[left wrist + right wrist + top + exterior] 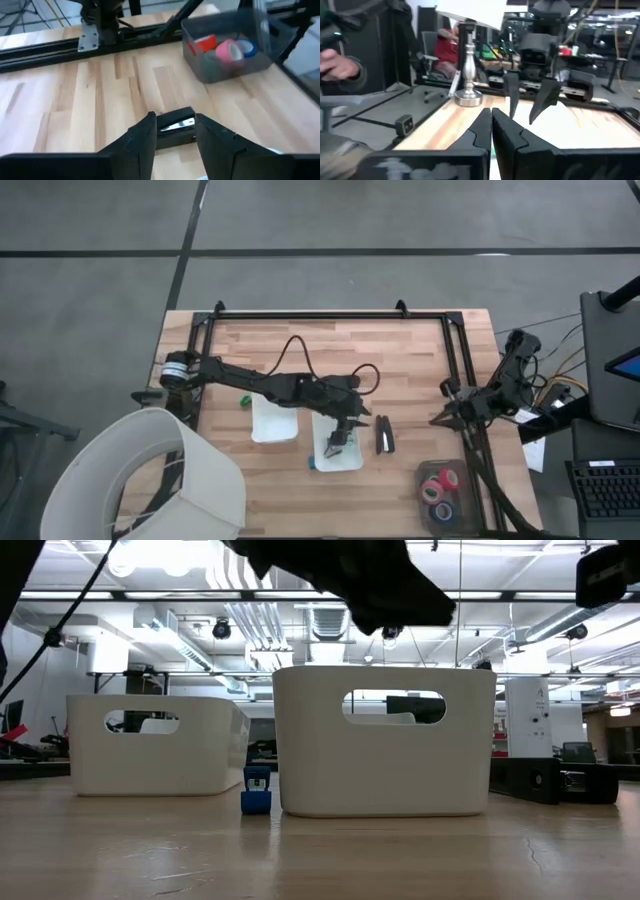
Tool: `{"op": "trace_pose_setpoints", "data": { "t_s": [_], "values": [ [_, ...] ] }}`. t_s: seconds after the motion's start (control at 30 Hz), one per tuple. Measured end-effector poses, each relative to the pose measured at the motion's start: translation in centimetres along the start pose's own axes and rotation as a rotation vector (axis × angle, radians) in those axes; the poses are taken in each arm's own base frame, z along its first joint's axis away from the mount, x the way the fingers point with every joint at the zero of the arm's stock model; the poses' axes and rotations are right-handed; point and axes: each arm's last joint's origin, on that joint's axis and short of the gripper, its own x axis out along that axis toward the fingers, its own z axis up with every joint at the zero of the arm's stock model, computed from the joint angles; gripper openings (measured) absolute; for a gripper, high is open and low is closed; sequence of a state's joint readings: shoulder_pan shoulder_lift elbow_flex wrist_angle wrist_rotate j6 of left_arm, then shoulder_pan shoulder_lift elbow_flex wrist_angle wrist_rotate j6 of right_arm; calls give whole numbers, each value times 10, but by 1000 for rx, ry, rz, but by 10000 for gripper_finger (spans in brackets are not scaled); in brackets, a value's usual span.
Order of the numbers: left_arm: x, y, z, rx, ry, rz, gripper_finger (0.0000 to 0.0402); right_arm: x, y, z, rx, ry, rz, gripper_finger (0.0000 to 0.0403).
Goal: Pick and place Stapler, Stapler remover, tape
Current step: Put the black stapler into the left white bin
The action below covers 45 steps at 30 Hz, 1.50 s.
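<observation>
The black stapler lies flat on the wooden table, just right of the right-hand white tray; the left wrist view shows its end beyond my fingers. My left gripper hovers open over that tray, holding nothing. The right wrist view also shows it open. Red, pink and blue tape rolls sit in a clear grey bin. A small blue thing, maybe the stapler remover, stands by the tray's near left corner. My right gripper is moving, shut, at the table's right edge.
A second white tray stands left of the first, with a small green thing beside it. A black frame runs round the table. A white lampshade overhangs the near left corner. A person's hand shows beyond the table.
</observation>
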<state>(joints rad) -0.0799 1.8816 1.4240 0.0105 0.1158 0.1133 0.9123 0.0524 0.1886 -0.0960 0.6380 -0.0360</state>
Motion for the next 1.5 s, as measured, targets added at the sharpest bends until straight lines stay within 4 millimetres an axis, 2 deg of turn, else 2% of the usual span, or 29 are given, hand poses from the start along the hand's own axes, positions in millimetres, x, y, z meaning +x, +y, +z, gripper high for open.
{"op": "trace_pose_setpoints", "data": {
  "t_s": [0.27,0.43,0.7,0.83,0.93,1.07,1.17,1.33,1.5],
  "values": [
    [34,2,12,170,39,-102,138,1,0,-8,28,55,-22,8],
    [65,-7,2,242,66,-214,138,1,1,-11,78,69,-19,8],
    [103,-24,-18,375,124,-251,138,1,1,-13,103,87,-20,8],
    [107,-30,-13,441,240,-130,138,1,1,-13,112,87,-21,8],
    [108,-30,-15,446,338,-106,138,1,1,-15,114,91,-21,9],
    [104,-28,2,310,309,-70,138,2,2,-19,116,100,-22,9],
    [93,-30,8,406,390,-125,134,3,2,-23,111,108,-24,9],
    [95,-31,8,432,383,-132,119,4,4,-26,145,87,-23,9],
    [90,-28,22,297,363,-74,94,6,5,-22,200,20,15,9]
  ]
}}
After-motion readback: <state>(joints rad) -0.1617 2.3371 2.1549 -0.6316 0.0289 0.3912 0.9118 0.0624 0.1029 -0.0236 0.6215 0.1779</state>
